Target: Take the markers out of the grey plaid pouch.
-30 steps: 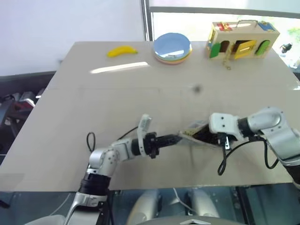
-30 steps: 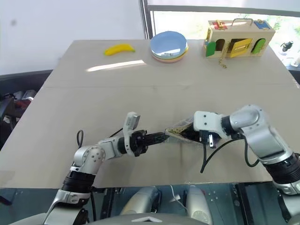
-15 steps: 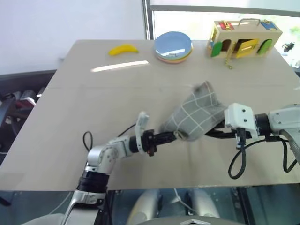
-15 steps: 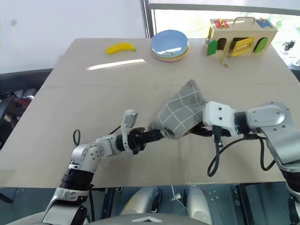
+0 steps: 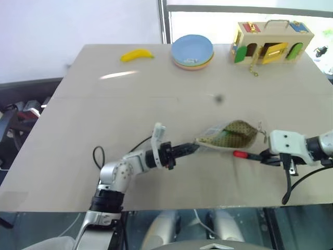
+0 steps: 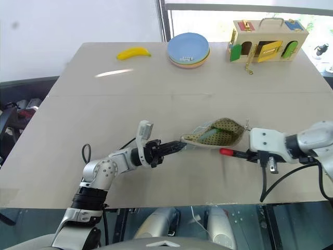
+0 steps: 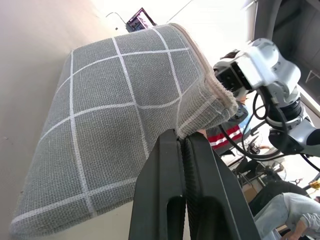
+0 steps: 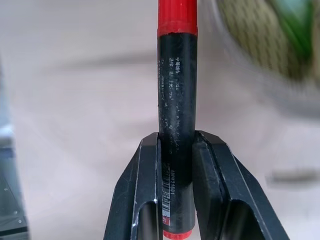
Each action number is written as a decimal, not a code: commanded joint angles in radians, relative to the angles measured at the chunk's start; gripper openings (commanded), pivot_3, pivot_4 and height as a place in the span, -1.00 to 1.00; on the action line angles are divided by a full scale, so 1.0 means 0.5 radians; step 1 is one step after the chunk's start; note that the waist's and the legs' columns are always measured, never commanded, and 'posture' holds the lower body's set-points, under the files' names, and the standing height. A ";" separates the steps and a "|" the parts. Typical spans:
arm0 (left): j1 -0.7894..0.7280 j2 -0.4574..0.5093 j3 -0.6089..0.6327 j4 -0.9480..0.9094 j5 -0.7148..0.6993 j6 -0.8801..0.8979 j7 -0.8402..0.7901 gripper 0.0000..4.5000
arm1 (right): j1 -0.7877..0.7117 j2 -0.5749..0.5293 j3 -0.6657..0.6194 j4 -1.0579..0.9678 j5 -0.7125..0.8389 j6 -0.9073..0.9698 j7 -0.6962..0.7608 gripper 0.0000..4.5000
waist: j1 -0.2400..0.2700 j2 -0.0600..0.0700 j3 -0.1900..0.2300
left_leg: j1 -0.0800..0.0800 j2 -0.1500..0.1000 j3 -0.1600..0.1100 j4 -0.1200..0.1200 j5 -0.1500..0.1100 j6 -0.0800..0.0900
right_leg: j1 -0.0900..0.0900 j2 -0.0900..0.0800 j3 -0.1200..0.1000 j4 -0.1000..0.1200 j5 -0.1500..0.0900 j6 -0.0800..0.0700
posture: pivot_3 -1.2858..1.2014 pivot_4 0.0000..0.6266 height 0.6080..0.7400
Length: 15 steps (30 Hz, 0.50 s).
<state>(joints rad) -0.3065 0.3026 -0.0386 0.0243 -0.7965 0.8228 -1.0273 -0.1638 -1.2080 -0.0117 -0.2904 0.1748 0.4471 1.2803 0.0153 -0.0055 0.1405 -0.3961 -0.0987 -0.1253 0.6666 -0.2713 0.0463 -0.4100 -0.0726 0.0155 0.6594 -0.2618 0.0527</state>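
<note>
The grey plaid pouch (image 5: 229, 134) hangs from my left gripper with its tan-edged mouth gaping towards me. Its dotted lining shows, and a teal-green marker (image 6: 210, 135) lies inside. My left gripper (image 5: 193, 148) is shut on the pouch's left rim. In the left wrist view its fingers (image 7: 170, 165) pinch the tan edge of the plaid fabric (image 7: 115, 115). Just right of the pouch, my right gripper (image 5: 260, 155) is shut on a black marker with a red cap (image 5: 242, 154). The marker is outside the pouch, its cap pointing at the mouth. The right wrist view shows the marker (image 8: 177, 100) clamped between the fingers.
At the table's far side are a yellow banana (image 5: 136, 54), a stack of plates (image 5: 192, 51) and a wooden latch box (image 5: 271, 41). The table's front edge (image 5: 208, 208) runs close below both arms.
My right gripper has pulled away to the right with the red marker, out of the pouch. The pouch flipped up half a second ago and has swung back down. The left gripper has stayed put.
</note>
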 commanded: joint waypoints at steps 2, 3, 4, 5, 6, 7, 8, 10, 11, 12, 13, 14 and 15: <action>0.028 0.000 0.041 -0.039 -0.022 -0.016 0.004 -1.00 | 0.080 -0.108 -0.116 0.280 -0.124 -0.204 -0.038 -0.85 | 0.000 0.000 0.000 | 0.000 0.000 0.000 0.000 0.000 0.000 | 0.000 0.000 0.000 0.000 0.000 0.000 | 0.03 -0.52 1.00; 0.031 0.002 0.044 -0.041 -0.025 -0.013 0.004 -1.00 | 0.090 -0.083 -0.098 0.371 -0.157 -0.260 -0.078 -0.85 | 0.000 0.000 0.000 | 0.000 0.000 0.000 0.000 0.000 0.000 | 0.000 0.000 0.000 0.000 0.000 0.000 | 0.03 -0.52 1.00; 0.033 0.003 0.046 -0.042 -0.025 -0.012 0.005 -1.00 | 0.084 -0.049 -0.065 0.455 -0.197 -0.307 -0.127 -0.85 | 0.000 0.000 0.000 | 0.000 0.000 0.000 0.000 0.000 0.000 | 0.000 0.001 0.000 0.000 0.000 0.000 | 0.03 -0.52 1.00; 0.034 0.004 0.046 -0.042 -0.025 -0.012 0.004 -1.00 | 0.072 -0.015 -0.030 0.518 -0.231 -0.344 -0.164 -0.85 | -0.001 0.001 0.000 | 0.000 0.000 0.001 0.000 0.000 0.000 | 0.000 0.000 0.000 0.001 0.000 0.000 | 0.03 -0.52 1.00; 0.036 0.002 0.046 -0.044 -0.025 -0.011 0.005 -1.00 | 0.061 0.016 -0.002 0.568 -0.255 -0.372 -0.191 -0.85 | -0.005 0.001 0.000 | 0.001 0.000 0.002 0.000 0.000 0.000 | 0.000 0.000 0.001 0.001 0.000 0.000 | 0.03 -0.52 1.00; 0.037 0.000 0.045 -0.045 -0.025 -0.009 0.006 -1.00 | 0.054 0.040 0.028 0.605 -0.288 -0.398 -0.216 -0.50 | -0.006 0.001 0.000 | 0.002 0.000 0.003 0.000 0.000 0.000 | 0.000 0.001 0.003 0.003 0.000 0.000 | 0.03 -0.52 1.00; 0.035 -0.002 0.044 -0.046 -0.026 -0.007 0.008 -1.00 | 0.052 0.054 0.054 0.627 -0.328 -0.420 -0.242 -0.40 | -0.006 0.002 -0.001 | 0.002 0.001 0.004 0.000 0.000 0.000 | 0.000 0.001 0.003 0.004 0.000 0.000 | 0.03 -0.52 1.00; 0.032 -0.003 0.042 -0.051 -0.029 -0.001 0.010 -1.00 | 0.032 0.082 0.054 0.628 -0.370 -0.439 -0.302 0.03 | -0.008 0.003 -0.001 | 0.004 0.001 0.005 0.000 0.000 0.000 | 0.000 0.002 0.005 0.005 0.000 0.000 | 0.03 -0.52 1.00; 0.032 -0.003 0.042 -0.054 -0.031 0.003 0.011 -1.00 | 0.014 0.094 0.033 0.609 -0.357 -0.429 -0.312 0.17 | -0.007 0.003 -0.001 | 0.005 0.001 0.005 0.000 0.000 -0.001 | 0.000 0.002 0.005 0.005 0.000 0.000 | 0.03 -0.52 1.00; 0.033 -0.003 0.042 -0.058 -0.032 0.006 0.011 -1.00 | 0.006 0.083 0.000 0.569 -0.324 -0.399 -0.290 0.39 | -0.007 0.003 -0.001 | 0.005 0.001 0.005 0.001 0.000 0.000 | 0.001 0.002 0.005 0.005 0.000 0.000 | 0.03 -0.52 1.00; 0.038 -0.001 0.041 -0.064 -0.033 0.008 0.010 -1.00 | 0.010 0.053 -0.032 0.526 -0.305 -0.377 -0.268 0.57 | -0.006 0.003 -0.001 | 0.005 0.001 0.005 0.001 0.000 0.000 | 0.001 0.002 0.005 0.005 0.000 0.000 | 0.03 -0.52 1.00; 0.047 0.006 0.035 -0.073 -0.027 0.005 0.007 -1.00 | 0.012 0.006 -0.075 0.462 -0.279 -0.327 -0.236 0.57 | -0.004 0.003 -0.001 | 0.005 0.001 0.005 0.001 0.000 0.000 | 0.001 0.002 0.005 0.005 0.000 0.000 | 0.03 -0.52 1.00; 0.055 0.011 0.031 -0.081 -0.022 0.003 0.005 -1.00 | 0.004 -0.024 -0.121 0.398 -0.246 -0.274 -0.216 0.57 | -0.003 0.004 0.000 | 0.005 0.001 0.005 0.001 0.000 0.000 | 0.001 0.002 0.005 0.005 0.000 0.000 | 0.03 -0.52 1.00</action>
<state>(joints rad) -0.2890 0.3023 -0.0286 0.0189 -0.7973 0.8250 -1.0203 -0.1465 -1.1778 -0.0031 -0.0235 0.0209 0.2798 1.1544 0.0136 -0.0034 0.1404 -0.3940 -0.0983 -0.1228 0.6672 -0.2713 0.0461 -0.4098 -0.0718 0.0180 0.6616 -0.2618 0.0528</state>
